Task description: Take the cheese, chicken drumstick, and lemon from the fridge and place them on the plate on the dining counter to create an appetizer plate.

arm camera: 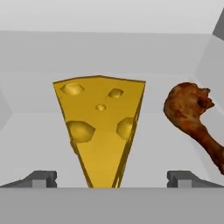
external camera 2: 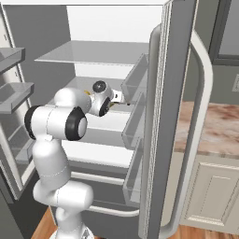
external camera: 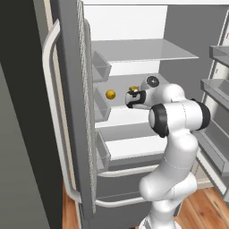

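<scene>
A wooden floor (external camera: 203,210) is seen below the open fridge (external camera: 134,62), and the marbled dining counter (external camera 2: 212,128) is seen beside its door. Inside the fridge, on the middle shelf (external camera: 120,115), the lemon (external camera: 110,94) is set toward the door side, apart from the gripper (arm camera: 111,179). The cheese (arm camera: 101,127) is seen lying flat between the widely spread fingertips (arm camera: 41,178), untouched. The chicken drumstick (arm camera: 194,118) is laid just beside the cheese.
</scene>
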Robot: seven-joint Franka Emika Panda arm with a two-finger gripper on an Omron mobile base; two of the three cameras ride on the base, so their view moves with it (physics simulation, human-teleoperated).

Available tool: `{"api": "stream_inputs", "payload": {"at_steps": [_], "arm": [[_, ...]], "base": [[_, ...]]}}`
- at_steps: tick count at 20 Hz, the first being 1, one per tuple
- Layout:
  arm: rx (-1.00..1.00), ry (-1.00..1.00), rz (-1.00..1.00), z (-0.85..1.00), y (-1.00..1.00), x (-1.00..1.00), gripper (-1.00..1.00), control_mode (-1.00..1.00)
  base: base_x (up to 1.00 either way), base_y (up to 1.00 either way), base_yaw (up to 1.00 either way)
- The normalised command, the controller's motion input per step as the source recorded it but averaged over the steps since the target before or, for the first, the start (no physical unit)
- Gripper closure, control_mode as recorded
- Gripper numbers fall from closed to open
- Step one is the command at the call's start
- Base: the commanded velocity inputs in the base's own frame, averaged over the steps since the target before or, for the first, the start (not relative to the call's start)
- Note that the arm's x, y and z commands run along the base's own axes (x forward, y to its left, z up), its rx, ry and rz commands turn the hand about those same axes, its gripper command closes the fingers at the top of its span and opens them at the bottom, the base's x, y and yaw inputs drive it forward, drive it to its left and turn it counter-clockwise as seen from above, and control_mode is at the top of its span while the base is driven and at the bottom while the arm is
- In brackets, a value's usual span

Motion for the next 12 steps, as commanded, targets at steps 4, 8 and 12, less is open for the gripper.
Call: {"api": "stream_inputs", "payload": {"at_steps": [4,8,12], "arm": [[0.0,0.0,0.0,-0.22,0.0,0.04,1.0,-1.0],[0.0,0.0,0.0,-0.1,0.0,0.01,1.0,-1.0],[0.0,0.0,0.0,0.0,0.0,0.0,1.0,-1.0]], "base": [[0.0,0.0,0.0],[0.0,0.0,0.0],[0.0,0.0,0.0]]}}
